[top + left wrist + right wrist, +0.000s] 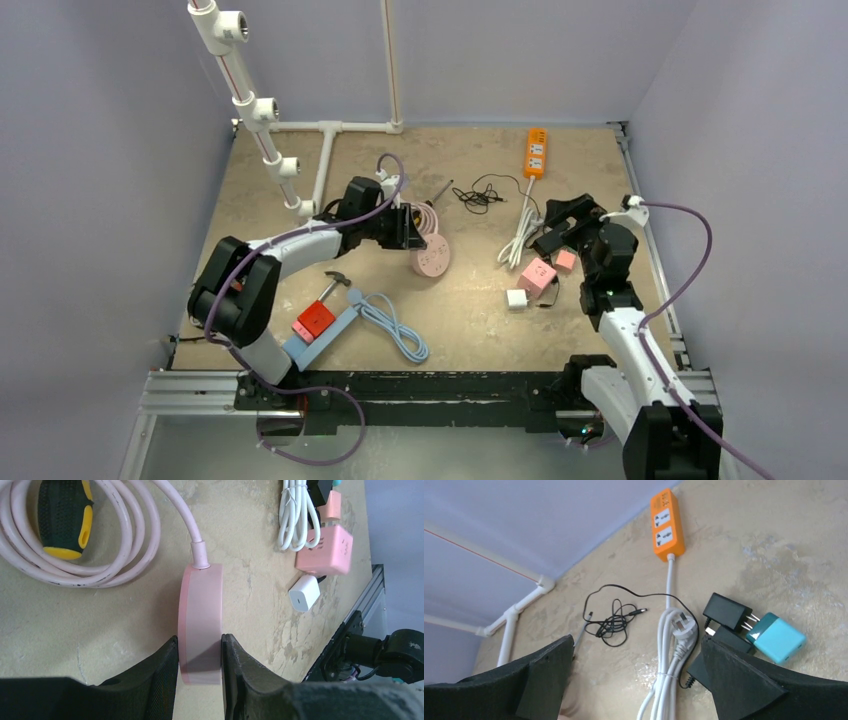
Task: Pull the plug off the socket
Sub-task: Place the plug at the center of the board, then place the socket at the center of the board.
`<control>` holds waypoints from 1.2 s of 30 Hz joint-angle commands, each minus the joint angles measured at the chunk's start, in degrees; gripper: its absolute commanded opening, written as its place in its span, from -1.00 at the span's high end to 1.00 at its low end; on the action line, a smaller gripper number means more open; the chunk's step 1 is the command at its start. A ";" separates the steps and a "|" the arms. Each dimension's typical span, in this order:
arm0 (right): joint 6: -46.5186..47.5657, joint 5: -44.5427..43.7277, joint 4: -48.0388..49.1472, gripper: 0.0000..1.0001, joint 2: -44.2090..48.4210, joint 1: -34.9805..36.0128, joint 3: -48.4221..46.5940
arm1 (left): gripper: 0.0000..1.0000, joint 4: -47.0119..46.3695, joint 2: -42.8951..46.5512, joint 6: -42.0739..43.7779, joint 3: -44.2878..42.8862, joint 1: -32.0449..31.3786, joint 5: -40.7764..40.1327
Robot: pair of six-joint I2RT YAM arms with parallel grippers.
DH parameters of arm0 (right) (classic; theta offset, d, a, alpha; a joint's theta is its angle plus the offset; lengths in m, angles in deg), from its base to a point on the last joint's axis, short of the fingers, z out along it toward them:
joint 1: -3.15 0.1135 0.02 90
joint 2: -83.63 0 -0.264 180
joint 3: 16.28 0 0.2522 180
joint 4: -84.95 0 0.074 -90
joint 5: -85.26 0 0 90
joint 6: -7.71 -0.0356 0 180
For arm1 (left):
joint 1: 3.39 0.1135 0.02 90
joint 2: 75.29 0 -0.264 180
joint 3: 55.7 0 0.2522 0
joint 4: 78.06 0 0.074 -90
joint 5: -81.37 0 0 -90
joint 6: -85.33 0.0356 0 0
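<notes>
Mottled tan bench (470, 315), lilac walls (500, 50) on three sides, white pipes (345, 127) at far-left corner. Clamped between left fingers (160, 680): pink socket (200, 610); right fingers (544, 680) spread wide over bench.

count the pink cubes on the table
2. The big cube sits by the white charger; the small cube lies just past it, beside the right arm. More could hide under that arm.
</notes>
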 commanded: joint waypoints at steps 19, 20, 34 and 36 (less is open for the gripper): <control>4.80 4.12 10.50 -0.98 5.02 -0.12 3.16 | 1.00 -14.25 -29.36 -4.12 -30.34 -8.36 -6.38; 4.90 4.10 10.68 -0.98 5.24 -0.14 3.33 | 1.00 -14.30 -30.89 -4.29 -31.21 -8.40 -6.55; 6.99 10.85 14.16 -0.98 5.95 -0.14 4.71 | -0.93 -6.18 -24.28 3.77 -29.62 -8.50 -16.85; 7.39 12.96 15.69 -0.98 6.21 -0.14 5.29 | -0.96 -4.64 -20.66 4.79 -28.66 -8.46 -18.54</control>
